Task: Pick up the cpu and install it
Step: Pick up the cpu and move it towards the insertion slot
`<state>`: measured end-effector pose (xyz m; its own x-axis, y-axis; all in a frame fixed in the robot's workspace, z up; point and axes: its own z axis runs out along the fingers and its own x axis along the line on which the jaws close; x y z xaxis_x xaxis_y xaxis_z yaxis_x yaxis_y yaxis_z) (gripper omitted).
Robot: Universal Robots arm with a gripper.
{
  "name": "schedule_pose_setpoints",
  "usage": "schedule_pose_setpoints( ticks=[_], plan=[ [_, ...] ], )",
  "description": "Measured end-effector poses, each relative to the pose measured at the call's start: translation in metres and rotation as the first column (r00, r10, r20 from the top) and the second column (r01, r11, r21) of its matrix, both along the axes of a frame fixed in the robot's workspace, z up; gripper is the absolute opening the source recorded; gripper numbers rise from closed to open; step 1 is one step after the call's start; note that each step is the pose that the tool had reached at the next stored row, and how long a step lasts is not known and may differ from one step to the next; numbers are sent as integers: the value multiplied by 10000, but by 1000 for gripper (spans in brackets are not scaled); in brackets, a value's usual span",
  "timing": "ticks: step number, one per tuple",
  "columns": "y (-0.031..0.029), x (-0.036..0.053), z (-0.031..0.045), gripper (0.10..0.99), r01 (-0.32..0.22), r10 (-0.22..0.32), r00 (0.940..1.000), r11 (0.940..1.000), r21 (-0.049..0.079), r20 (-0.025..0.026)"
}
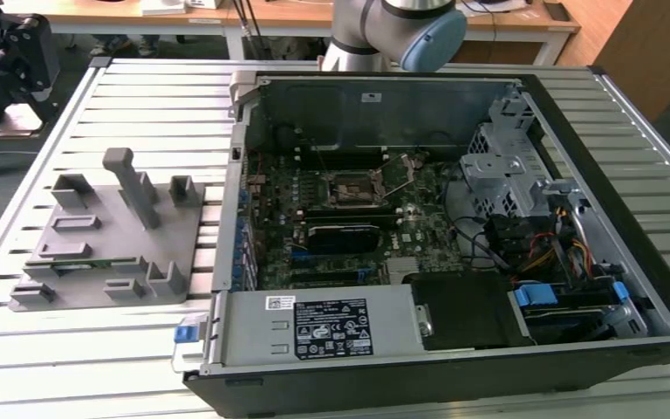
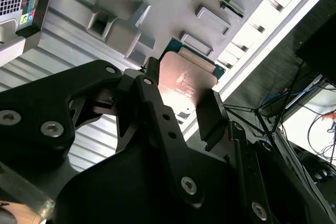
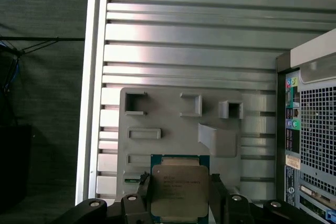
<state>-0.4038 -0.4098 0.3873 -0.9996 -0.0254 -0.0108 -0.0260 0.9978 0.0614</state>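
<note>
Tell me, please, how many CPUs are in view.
1. The cpu is clamped in the gripper, above the grey holder, in both wrist views. The open case may hide others.

Slatted metal table, wooden desk behind

Grey arm, blue cap, blk fingers

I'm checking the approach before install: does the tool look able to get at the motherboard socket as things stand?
Probably yes: the case lies open, and nothing covers the socket from above. The tool grips the cpu.
</note>
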Motion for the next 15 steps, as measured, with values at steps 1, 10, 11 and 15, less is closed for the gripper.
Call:
schedule_pose_setpoints(
  ticks=[1,10,11,15],
  plan=[
    [0,2,0,525,-1,1,10000,10000,0,1],
    [0,18,0,525,-8,8,10000,10000,1,1],
    [0,23,1,525,-9,9,10000,10000,0,0],
    [0,50,0,525,-9,9,10000,10000,0,1]
  ],
)
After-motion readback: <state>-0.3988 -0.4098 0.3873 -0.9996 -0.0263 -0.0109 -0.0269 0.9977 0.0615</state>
